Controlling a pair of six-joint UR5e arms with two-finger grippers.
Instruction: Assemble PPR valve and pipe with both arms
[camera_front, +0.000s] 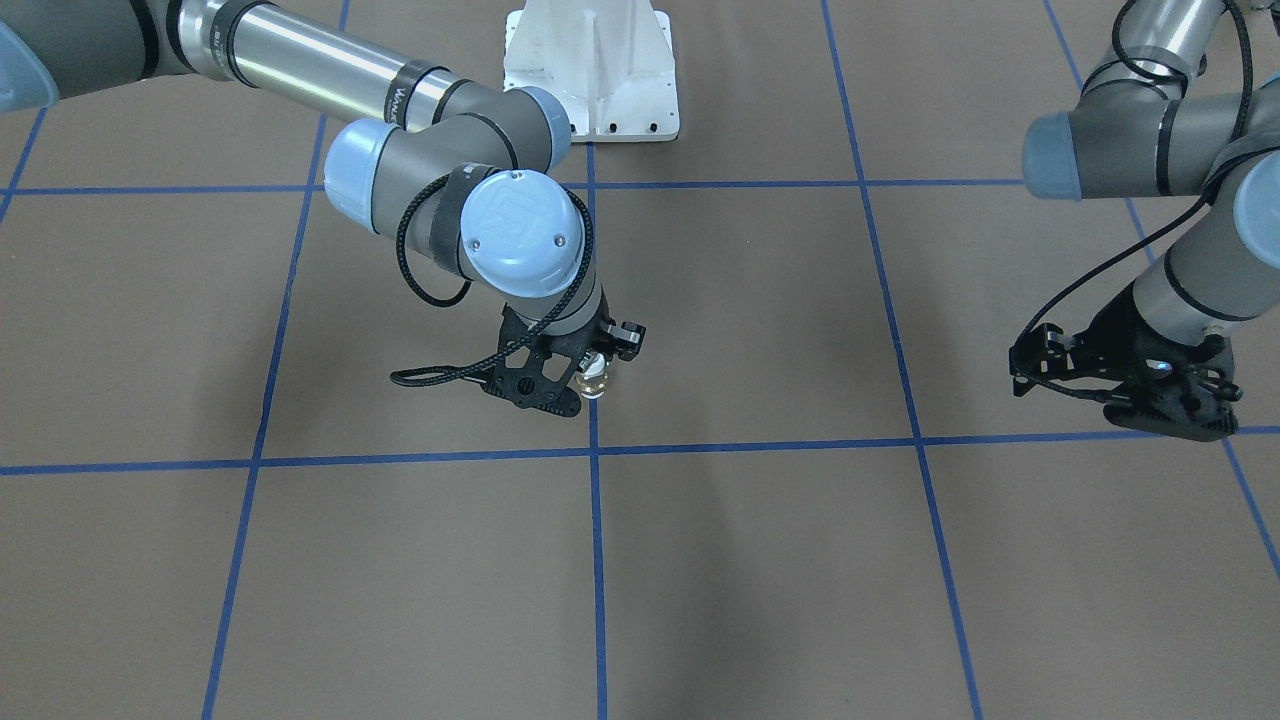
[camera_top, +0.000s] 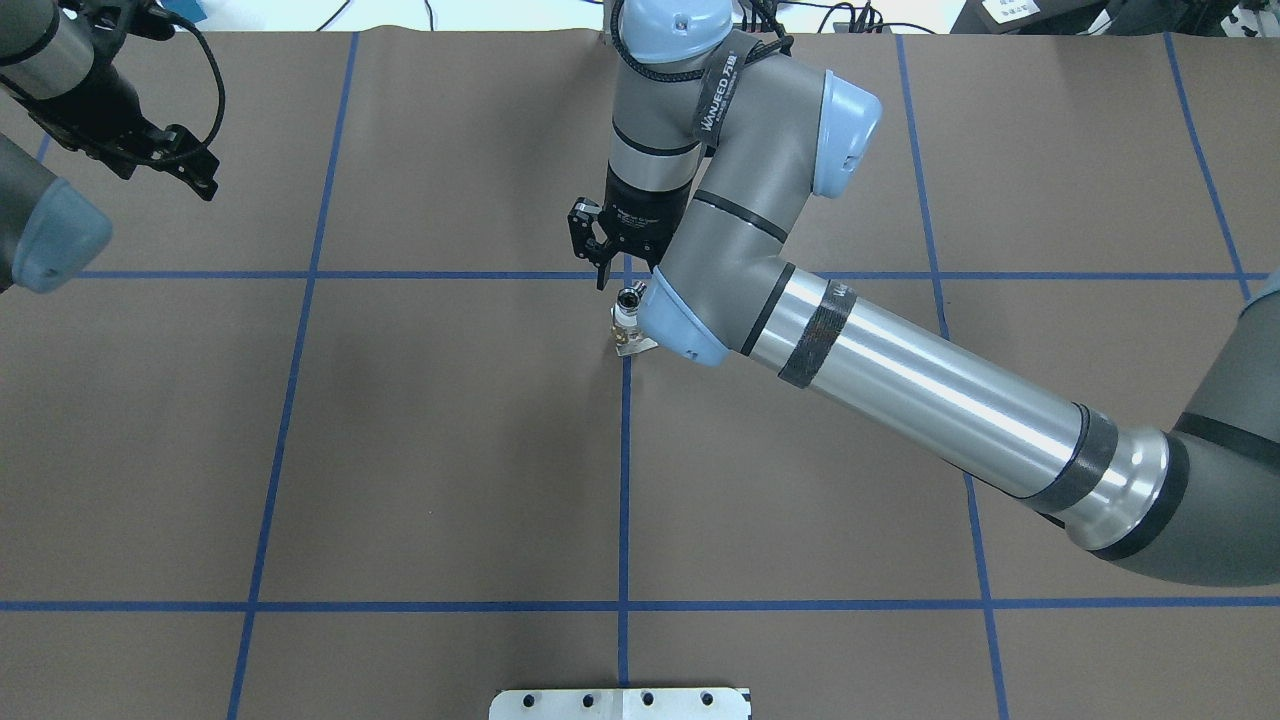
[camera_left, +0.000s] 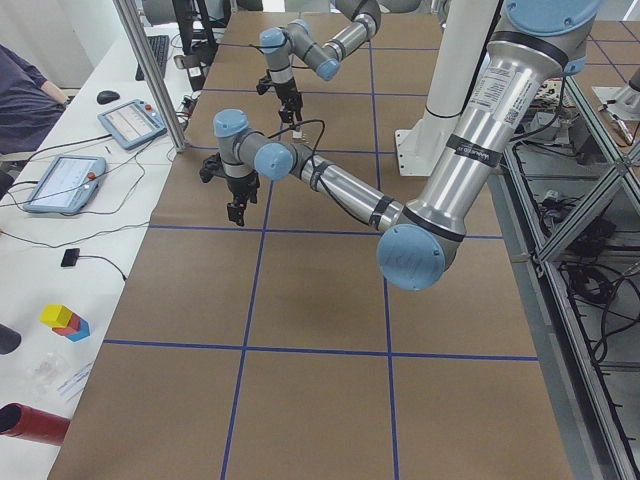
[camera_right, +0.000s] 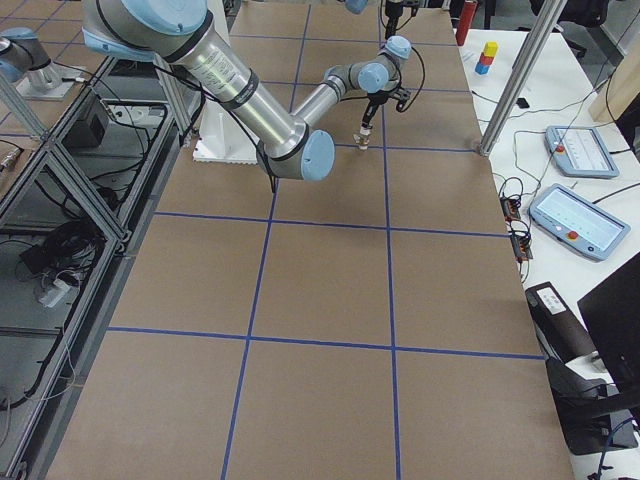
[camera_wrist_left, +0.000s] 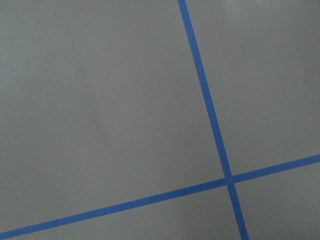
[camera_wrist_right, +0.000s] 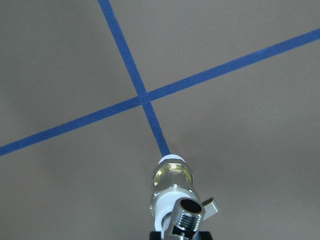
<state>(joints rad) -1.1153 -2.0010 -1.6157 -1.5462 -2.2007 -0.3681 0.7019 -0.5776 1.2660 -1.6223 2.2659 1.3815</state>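
Hovering at the centre line: right gripper (camera_front: 565, 395) over the valve (camera_wrist_right: 172, 176)

The right arm (camera_top: 900, 390) stretches long across the table (camera_front: 760, 330), wrist pointing straight down, and there is the valve, right at the gripper's tip. It stands upright, white end down over the blue tape (camera_wrist_right: 125, 60), brass middle above, just on the robot's side of a tape crossing. On top of it, joined on, sits the pipe (camera_wrist_right: 189, 220): silver threads, dark round mouth facing up at the wrist camera, a small prong jutting to one side. In that wrist view a sliver of black gripper shows at the bottom edge, just behind the pipe's mouth. From the front, the valve peeks out beside the black fingers (camera_front: 540, 380) and looks hard against them. From overhead, the arm's blue elbow cap (camera_top: 678, 335) covers part of the fingers, so whether they pinch the valve or stand clear of it, I cannot tell.

The left gripper (camera_front: 1175, 415) hangs well apart from all this, out toward the table's left end, pointing down. Its wrist camera sees brown table and a tape crossing. From the front its fingers are one dark mass; wide or narrow, I cannot tell.
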